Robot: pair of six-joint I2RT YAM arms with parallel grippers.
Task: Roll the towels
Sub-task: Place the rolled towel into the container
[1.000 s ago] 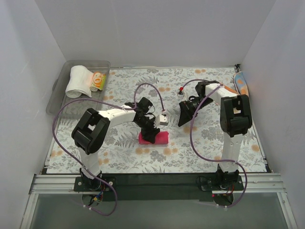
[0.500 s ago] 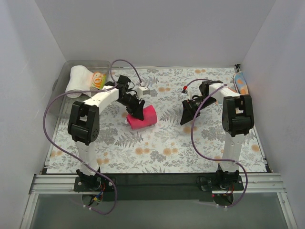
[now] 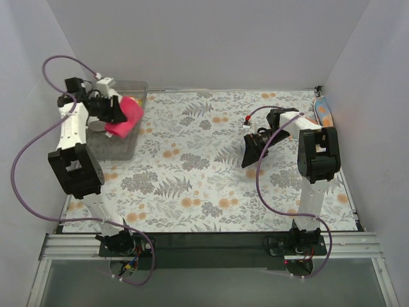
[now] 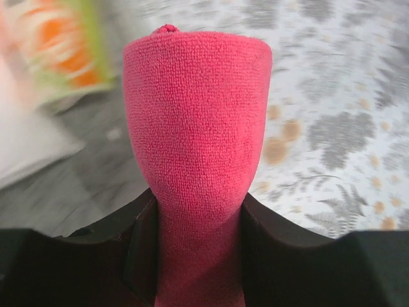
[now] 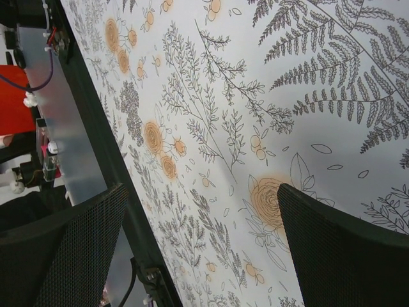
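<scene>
At the far left, the left arm reaches to the bin [image 3: 139,86], which stands in the far left corner of the cover [image 3: 204,173]. The left gripper [image 3: 117,112] is clamped on the red towel [image 4: 197,128]. This towel is rolled into a thick cylinder, and the two black fingers [image 4: 137,256] press its middle from both sides, so it is narrow there and wider at the far end. In the top view the red towel is over the right part of the bin, near its right wall. Whether it touches the bin floor, I cannot tell.

In the left wrist view two more towels lie in the bin, left of the red one. They are a patterned towel [image 4: 57,45] in orange and green, and nearer to the camera a white towel [image 4: 32,153]. Both are blurred.

The middle of the cover shows only its grey ferns and orange flowers.

To the right, the right gripper [image 3: 249,152] hangs over the cover with its fingers [image 5: 64,249] wide apart, and nothing is between them. At the far right edge an orange towel [image 3: 324,112] lies next to the wall.
</scene>
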